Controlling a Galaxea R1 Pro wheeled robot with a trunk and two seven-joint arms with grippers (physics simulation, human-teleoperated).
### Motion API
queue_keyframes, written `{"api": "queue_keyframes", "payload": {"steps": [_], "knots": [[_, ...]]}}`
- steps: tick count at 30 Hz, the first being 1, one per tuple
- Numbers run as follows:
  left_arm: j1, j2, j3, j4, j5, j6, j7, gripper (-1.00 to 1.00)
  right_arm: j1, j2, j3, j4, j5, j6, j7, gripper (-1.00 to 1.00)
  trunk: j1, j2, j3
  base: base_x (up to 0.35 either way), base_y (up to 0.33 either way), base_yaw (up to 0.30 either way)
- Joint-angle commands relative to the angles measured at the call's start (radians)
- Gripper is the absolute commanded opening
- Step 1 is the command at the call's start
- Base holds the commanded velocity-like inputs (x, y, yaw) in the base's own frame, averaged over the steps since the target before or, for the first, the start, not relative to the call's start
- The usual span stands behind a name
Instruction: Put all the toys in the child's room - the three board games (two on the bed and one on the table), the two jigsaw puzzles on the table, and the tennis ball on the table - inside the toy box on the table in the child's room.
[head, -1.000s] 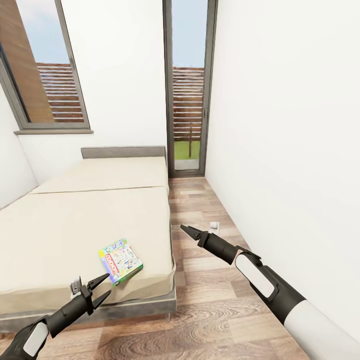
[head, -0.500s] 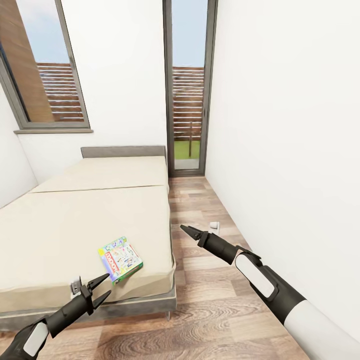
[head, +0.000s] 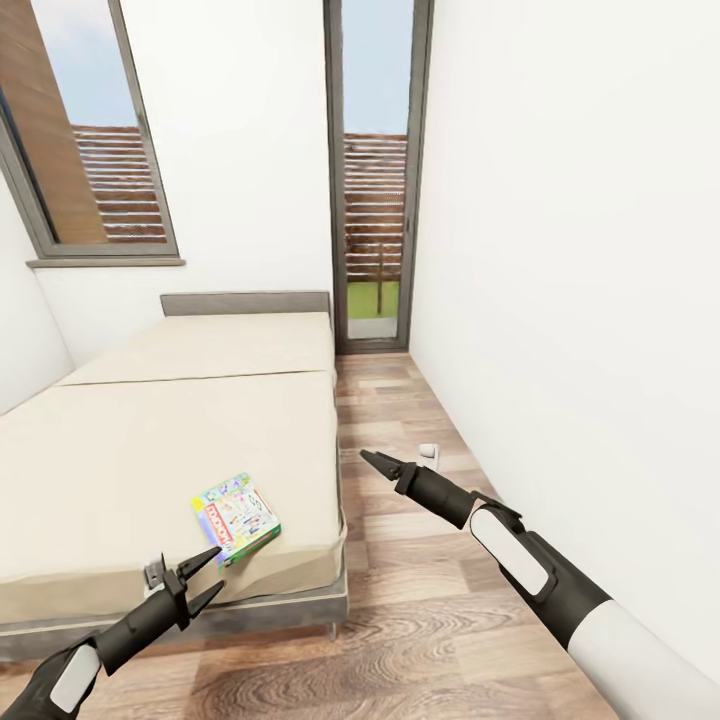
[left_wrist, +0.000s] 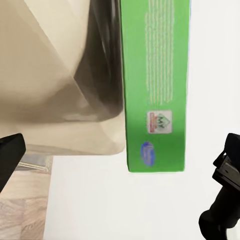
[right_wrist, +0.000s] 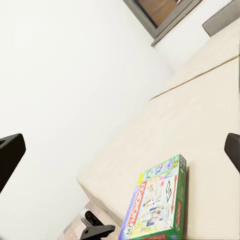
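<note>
Jaws on both arms stand spread with nothing between them. From the head camera, the left gripper hangs low at the near edge of the bed, its 2 dark fingers parted and aimed up toward the Monopoly box. That board game lies flat on the beige mattress close to the near right corner, just beyond the fingertips but not touching them; the open jaws and the low approach suit a reach for the box's edge, which I judge to be the step in hand. The right gripper floats over the wood floor beside the bed, well apart from the box, probably kept out of the way. A small white object lies on the floor by the wall; what it is cannot be told. Only 1 game box shows on the mattress.

Along the left wrist's fingers, the box's green side fills the middle of the picture, with the mattress corner beside it. Dark fingertips sit wide at either border, so the box's narrow side lies within the jaws' span.

Along the right wrist's fingers, the Monopoly box rests face up near the mattress edge, and the left gripper sits just below that edge.
</note>
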Motion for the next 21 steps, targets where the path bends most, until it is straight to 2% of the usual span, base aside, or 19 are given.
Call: {"api": "queue_keyframes", "payload": {"steps": [1, 6, 21], "knots": [[-0.001, 0.000, 0.002, 0.000, 0.001, 0.007, -0.002, 1.00, -0.001, -0.001, 0.002, 0.000, -0.011, 0.007, 0.001, 1.00, 0.000, 0.000, -0.001, 0.000, -0.190, 0.000], [-0.001, 0.000, 0.002, 0.000, 0.001, 0.007, -0.002, 1.00, -0.001, -0.001, 0.002, 0.000, -0.011, 0.007, 0.001, 1.00, 0.000, 0.000, -0.001, 0.000, -0.096, 0.000], [-0.001, 0.000, 0.002, 0.000, 0.001, 0.007, -0.002, 1.00, -0.001, -0.002, 0.002, 0.000, -0.011, 0.007, 0.001, 1.00, 0.000, 0.000, -0.001, 0.000, -0.014, 0.000]]}}
